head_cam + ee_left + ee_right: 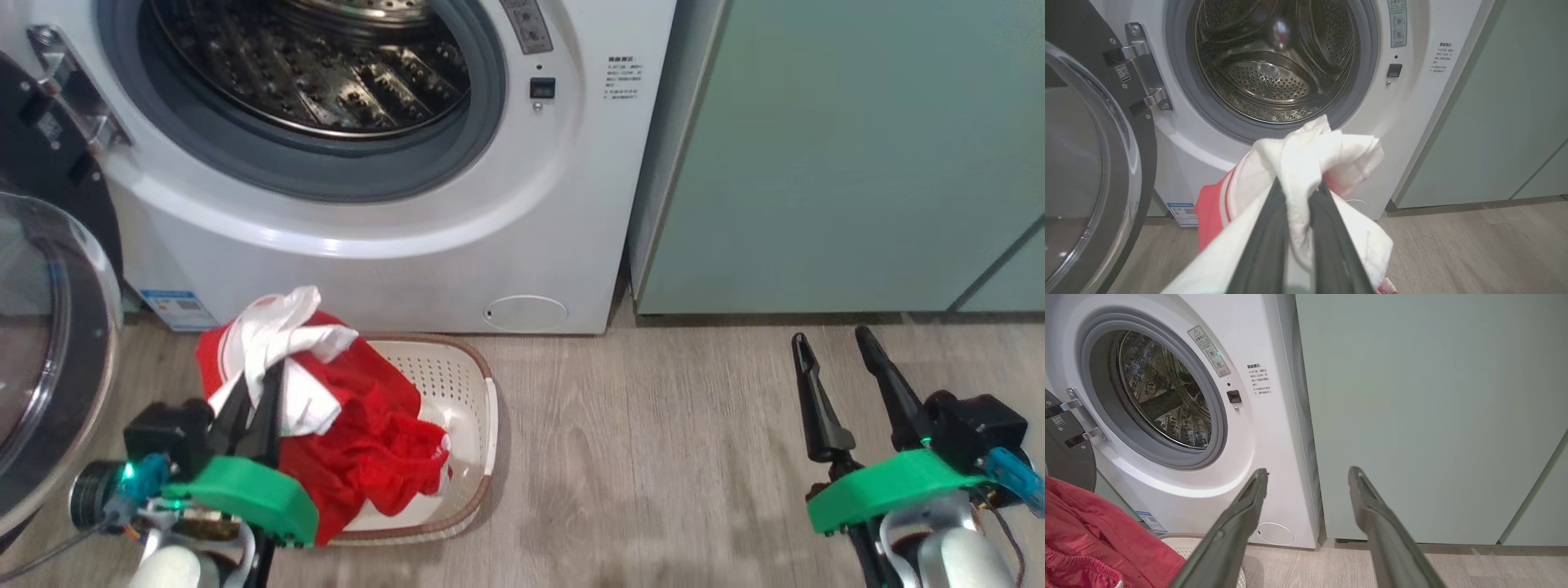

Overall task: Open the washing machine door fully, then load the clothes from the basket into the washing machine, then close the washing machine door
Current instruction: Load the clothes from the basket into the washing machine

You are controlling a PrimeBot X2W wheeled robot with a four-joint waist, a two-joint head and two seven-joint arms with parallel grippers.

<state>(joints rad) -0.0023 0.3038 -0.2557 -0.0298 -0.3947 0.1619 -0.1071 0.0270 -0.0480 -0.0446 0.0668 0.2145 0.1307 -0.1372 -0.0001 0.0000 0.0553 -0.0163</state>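
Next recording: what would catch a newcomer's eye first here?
The bright red and white clothes, pinched by the left gripper, hang over the cream basket. Behind them the washing machine gapes, its door swung open at left. The right gripper stands open and empty at lower right.

Left pincer (260,376) is clamped nearly closed, right pincer (832,336) spread wide, both seemingly angled forward and slightly downward.

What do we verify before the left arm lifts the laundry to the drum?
1. Glossy black round washing machine door swung wide: ok.
2. Washing machine's steel drum mouth unobstructed: ok.
3. Left gripper shut on bundled red-and-white clothes: ok.
4. Clothes clear of cream perforated plastic basket: not ok, red cloth hangs into it.
5. Right gripper open, off to the side: ok.
6. Grip deep enough to hold: cannot tell.
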